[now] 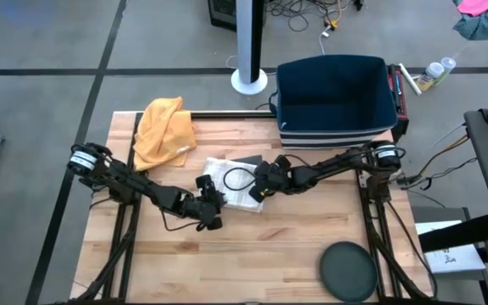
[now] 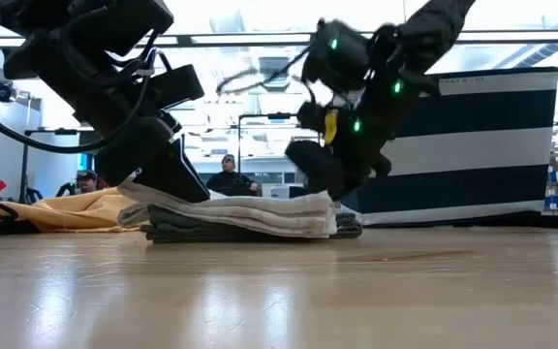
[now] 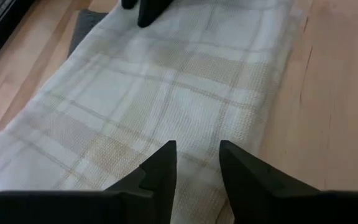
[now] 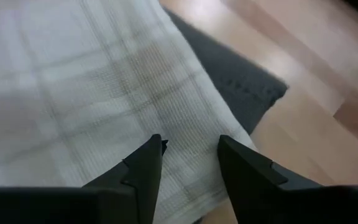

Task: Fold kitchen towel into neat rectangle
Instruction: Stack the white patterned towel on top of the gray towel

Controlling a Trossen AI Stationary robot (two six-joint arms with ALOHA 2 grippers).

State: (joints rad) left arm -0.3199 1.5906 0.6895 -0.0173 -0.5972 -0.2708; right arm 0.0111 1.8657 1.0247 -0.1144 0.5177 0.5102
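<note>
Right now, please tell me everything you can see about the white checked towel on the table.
The white towel is a woven cloth with faint beige checks. It lies folded flat in layers near the middle of the wooden table, on top of a dark grey cloth that shows from under its edge. The left gripper and right gripper are both over it, fingers apart, holding nothing. An orange cloth lies beside it.

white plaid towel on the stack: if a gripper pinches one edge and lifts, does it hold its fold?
Probably not. The white plaid towel looks like thin waffle weave, drooping over the dark grey towel under it, so likely floppy and prone to unfolding. It looks light. A push would probably bunch it or slide it off the lower towel rather than move it as one piece.
</note>
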